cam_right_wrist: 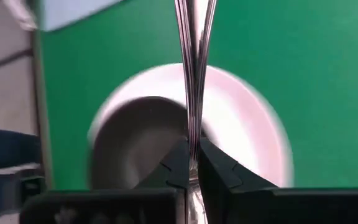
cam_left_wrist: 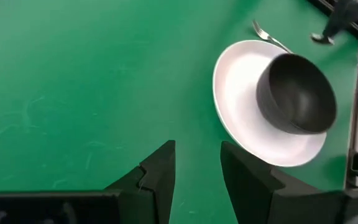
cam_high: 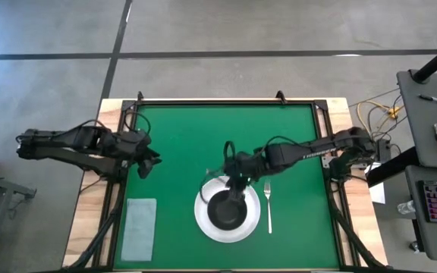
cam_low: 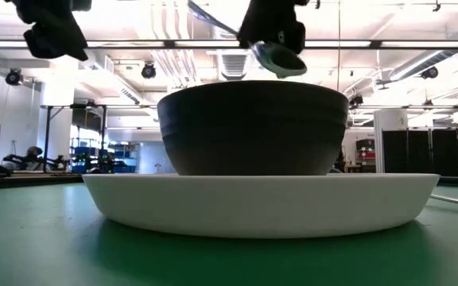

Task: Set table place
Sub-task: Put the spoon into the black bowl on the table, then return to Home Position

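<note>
The white plate (cam_high: 203,220) lies on the green table (cam_high: 203,129) near its near edge, and the dark bowl (cam_high: 226,210) stands on it; both also show in the left wrist view, plate (cam_left_wrist: 241,106) and bowl (cam_left_wrist: 297,93). The silver fork (cam_high: 268,206) lies flat just right of the plate. My right gripper (cam_high: 237,180) hovers over the bowl's far rim, shut on the silver spoon (cam_low: 281,57). My left gripper (cam_high: 152,162) is open and empty above the table's left part, its fingers (cam_left_wrist: 160,174) well apart. My right gripper pinches the spoon's handle (cam_right_wrist: 193,140) between its two fingers, edge-on, close to the spoon's bowl end. The handle runs on past the fingertips (cam_right_wrist: 194,62). The spoon is lifted clear, tilted, its bowl (cam_low: 281,57) just above the dark bowl's rim and lower than the handle.
The pale grey napkin (cam_high: 139,227) lies flat at the near left of the table, left of the plate. Bare green top lies between the napkin and the plate and across the far half. Black rails (cam_high: 226,101) run along the table's edges.
</note>
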{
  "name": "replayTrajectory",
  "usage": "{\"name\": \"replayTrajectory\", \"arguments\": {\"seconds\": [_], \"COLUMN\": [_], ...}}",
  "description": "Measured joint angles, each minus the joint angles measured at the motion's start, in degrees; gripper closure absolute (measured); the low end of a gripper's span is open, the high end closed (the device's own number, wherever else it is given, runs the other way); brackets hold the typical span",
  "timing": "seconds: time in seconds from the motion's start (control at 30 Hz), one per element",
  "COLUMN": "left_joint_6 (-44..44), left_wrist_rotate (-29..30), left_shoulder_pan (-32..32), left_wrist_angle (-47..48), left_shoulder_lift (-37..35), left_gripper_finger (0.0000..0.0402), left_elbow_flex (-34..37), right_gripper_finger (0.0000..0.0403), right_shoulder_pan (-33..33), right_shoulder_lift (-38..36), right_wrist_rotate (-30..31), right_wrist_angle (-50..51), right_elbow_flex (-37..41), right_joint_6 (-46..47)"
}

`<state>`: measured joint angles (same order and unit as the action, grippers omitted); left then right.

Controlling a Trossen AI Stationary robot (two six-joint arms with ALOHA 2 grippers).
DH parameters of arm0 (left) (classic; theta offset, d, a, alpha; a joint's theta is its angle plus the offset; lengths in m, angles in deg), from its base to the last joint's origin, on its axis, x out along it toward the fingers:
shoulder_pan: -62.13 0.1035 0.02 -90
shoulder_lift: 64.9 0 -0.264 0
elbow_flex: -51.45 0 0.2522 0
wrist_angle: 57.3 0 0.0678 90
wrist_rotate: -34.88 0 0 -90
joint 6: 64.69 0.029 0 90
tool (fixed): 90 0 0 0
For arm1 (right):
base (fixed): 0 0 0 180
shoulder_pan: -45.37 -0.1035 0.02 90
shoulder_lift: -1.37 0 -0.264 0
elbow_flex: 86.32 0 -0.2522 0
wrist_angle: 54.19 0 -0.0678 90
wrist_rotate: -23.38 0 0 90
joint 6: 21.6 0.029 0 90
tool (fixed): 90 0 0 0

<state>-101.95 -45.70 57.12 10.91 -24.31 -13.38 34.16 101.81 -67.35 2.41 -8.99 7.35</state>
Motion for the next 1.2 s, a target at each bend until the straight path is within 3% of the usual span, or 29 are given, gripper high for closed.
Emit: {"name": "replayTrajectory", "arguments": {"seconds": [0.13,0.37,0.7,1.0,1.2], "left_joint_6": [-1.2,-1.4,-1.2,0.6,2.8], "left_wrist_rotate": [-0.4,-0.3,0.3,1.1,1.8], "left_shoulder_pan": [-2.5,-7.5,-12.1,-12.8,-12.8], "left_wrist_angle": [0.2,0.2,2.8,4.7,4.9], "left_shoulder_lift": [-0.9,-1.9,-2.9,-4.1,-5.2], "left_gripper_finger": [0.0288,0.0288,0.0288,0.0288,0.0288], "left_elbow_flex": [1.2,2.0,2.0,2.1,2.1], "right_gripper_finger": [0.039,0.039,0.039,0.0385,0.034], "right_shoulder_pan": [-3.0,-5.5,-6.3,-7.5,-7.7], "right_shoulder_lift": [3.1,12.2,25.6,26.7,25.9], "right_wrist_rotate": [1.5,2.7,8.4,8.7,7.8], "right_wrist_angle": [-2.3,-0.6,14.9,17.3,20.5], "right_elbow_flex": [-1.5,-9.4,-25.2,-27.6,-27.5], "right_joint_6": [6.2,8.8,11.6,20.0,24.1]}}
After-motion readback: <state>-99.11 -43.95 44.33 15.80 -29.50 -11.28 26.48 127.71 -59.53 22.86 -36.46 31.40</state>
